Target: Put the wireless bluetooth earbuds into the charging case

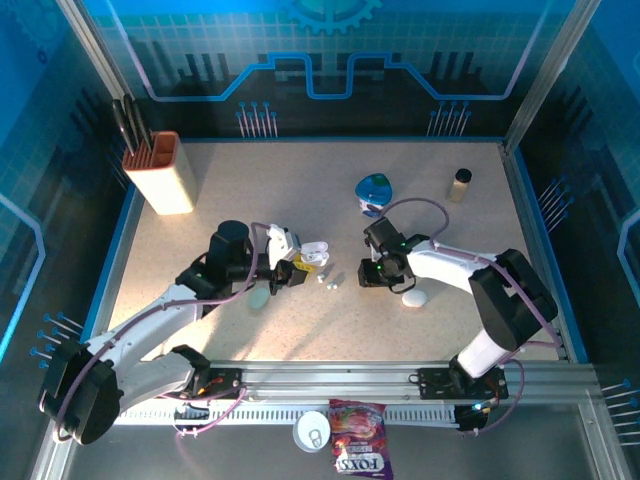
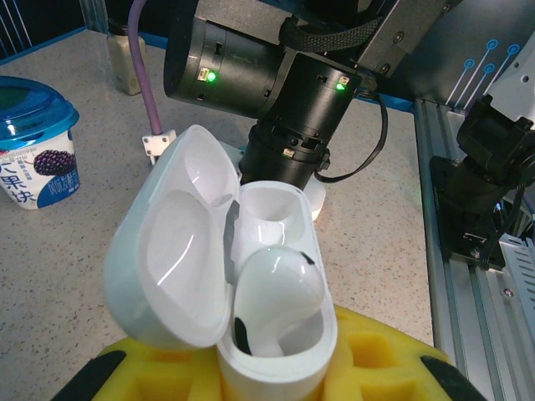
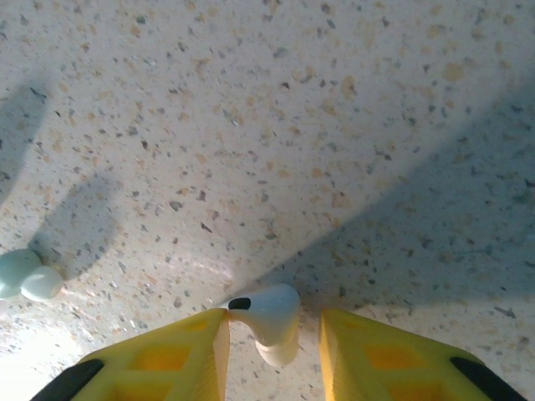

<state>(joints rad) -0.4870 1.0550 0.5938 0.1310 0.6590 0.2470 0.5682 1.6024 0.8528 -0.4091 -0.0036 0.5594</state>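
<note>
At table centre, the right gripper (image 3: 269, 338) is pinching a white earbud (image 3: 269, 319), risking slipping from its shallow hold, while the left gripper (image 2: 276, 368) is clenching the open case (image 2: 251, 276) at nine o'clock.

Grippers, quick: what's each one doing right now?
Left gripper: shut on the open white case.
Right gripper: jaws either side of a white earbud on the table; not yet gripped.

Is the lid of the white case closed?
No, the white case in the left gripper has its lid flipped open, with one earbud inside.
</note>
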